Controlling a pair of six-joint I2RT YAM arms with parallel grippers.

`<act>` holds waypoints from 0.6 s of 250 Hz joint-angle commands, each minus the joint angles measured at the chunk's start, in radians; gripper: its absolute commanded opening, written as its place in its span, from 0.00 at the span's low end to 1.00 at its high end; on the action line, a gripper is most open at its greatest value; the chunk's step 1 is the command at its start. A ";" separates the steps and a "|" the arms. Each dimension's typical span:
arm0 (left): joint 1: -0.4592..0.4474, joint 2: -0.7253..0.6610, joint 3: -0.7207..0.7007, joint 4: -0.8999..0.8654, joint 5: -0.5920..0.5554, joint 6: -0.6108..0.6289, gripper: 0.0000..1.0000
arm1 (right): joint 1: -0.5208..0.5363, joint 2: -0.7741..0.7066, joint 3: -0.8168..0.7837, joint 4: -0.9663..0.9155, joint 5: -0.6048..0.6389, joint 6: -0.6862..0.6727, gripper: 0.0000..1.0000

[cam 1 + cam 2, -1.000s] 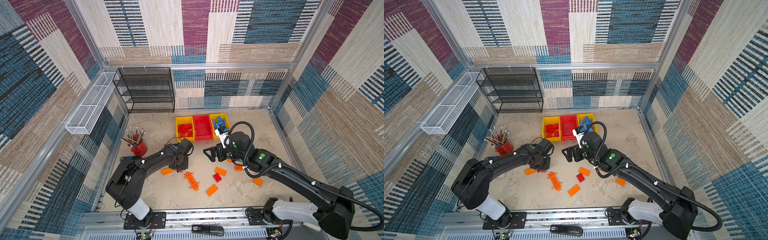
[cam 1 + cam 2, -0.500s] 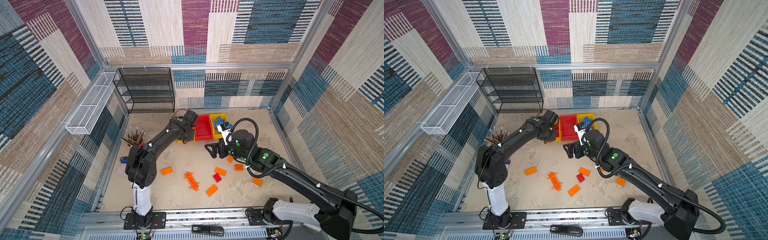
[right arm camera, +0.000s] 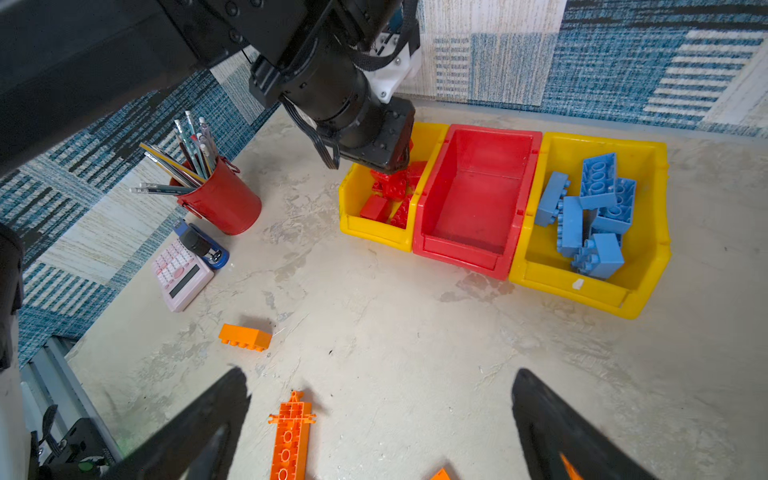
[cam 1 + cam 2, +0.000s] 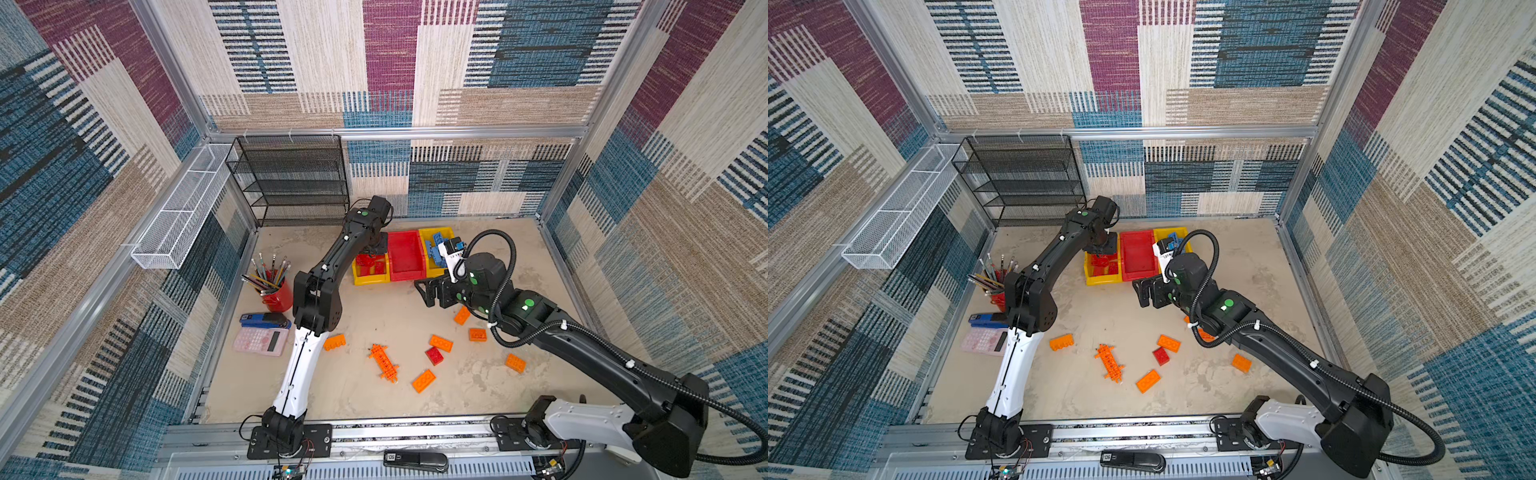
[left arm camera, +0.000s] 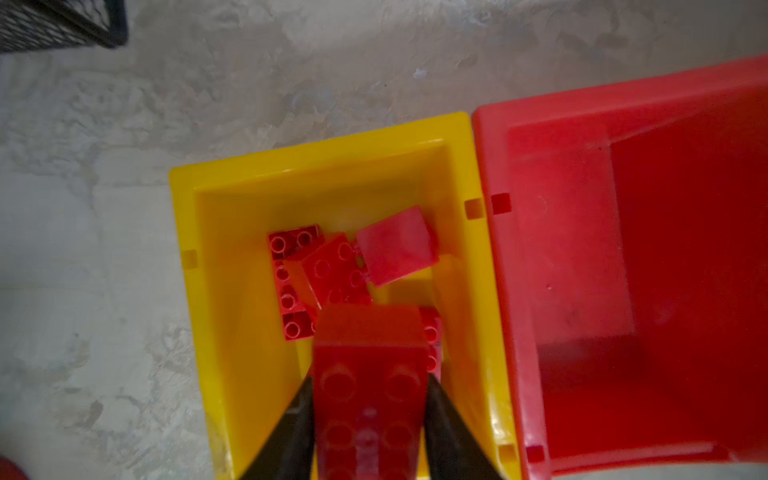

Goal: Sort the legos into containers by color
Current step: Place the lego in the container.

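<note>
Bricks of orange studded plastic (image 4: 441, 343) (image 4: 1169, 343) lie loose in both top views; by left wrist, your left gripper (image 5: 370, 380) flanks 1 red plastic brick (image 5: 369, 345) over the yellow plastic bin (image 5: 237, 311), hold unclear; by right wrist, your right gripper (image 3: 378, 386) gapes empty.

- Three bins (image 4: 405, 253) stand side by side at the back of the desk (image 4: 374, 307).
- A pencil cup (image 4: 278, 297) stands left of them, stapler (image 4: 264, 321) and calculator (image 4: 259, 341) before it.
- Before the bins lie loose bricks (image 4: 441, 343).

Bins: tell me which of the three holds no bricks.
The red bin in the middle: its floor is bare. One yellow bin holds red bricks, the other yellow bin blue bricks.
</note>
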 commanded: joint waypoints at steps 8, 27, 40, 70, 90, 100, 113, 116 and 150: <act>0.001 0.003 0.010 -0.015 0.051 0.020 0.61 | -0.012 0.032 0.013 0.017 -0.019 -0.011 0.99; 0.001 -0.010 0.006 -0.017 0.063 0.018 0.62 | -0.013 0.048 0.020 0.020 -0.035 -0.011 0.99; 0.000 -0.027 -0.006 -0.015 0.074 0.018 0.62 | -0.015 0.054 0.025 0.016 -0.046 -0.008 0.99; -0.003 -0.109 -0.081 -0.001 0.094 0.008 0.62 | -0.016 0.034 0.026 0.002 -0.042 0.008 0.99; -0.015 -0.201 -0.208 0.047 0.102 -0.004 0.61 | -0.015 0.005 0.017 -0.014 -0.029 0.024 0.99; -0.023 -0.259 -0.289 0.079 0.103 -0.015 0.61 | -0.014 -0.010 0.011 -0.025 -0.019 0.035 0.99; -0.036 -0.339 -0.401 0.127 0.110 -0.034 0.61 | -0.015 -0.031 0.001 -0.037 -0.009 0.052 0.99; -0.039 -0.357 -0.428 0.140 0.112 -0.038 0.61 | -0.015 -0.037 -0.003 -0.039 -0.006 0.056 0.99; -0.089 -0.556 -0.706 0.242 0.132 -0.094 0.61 | -0.015 -0.100 -0.040 -0.064 0.011 0.121 0.99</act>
